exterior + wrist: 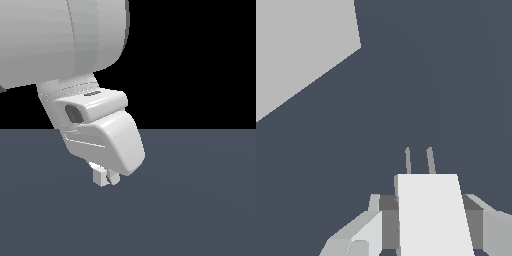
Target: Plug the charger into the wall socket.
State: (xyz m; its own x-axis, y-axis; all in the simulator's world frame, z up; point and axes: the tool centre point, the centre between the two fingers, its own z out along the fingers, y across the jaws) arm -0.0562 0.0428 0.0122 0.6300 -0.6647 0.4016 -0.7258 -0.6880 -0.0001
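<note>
In the wrist view the charger (428,215), a white boxy block, sits between my fingers (387,215), and my gripper (429,204) is shut on it. Its two thin grey prongs (408,160) point away from the hand over the dark floor. A flat light grey plate, the wall socket (296,50), fills one corner of that view, off to the side of where the prongs point and well apart from them. Its holes are out of frame. In the exterior view the gripper (106,177) hangs low over the floor, and the socket is not in that view.
The large white arm link (60,40) and the hand body (105,137) fill the exterior view's left. A plain dark blue-grey floor (200,200) spreads beneath, with black background above it.
</note>
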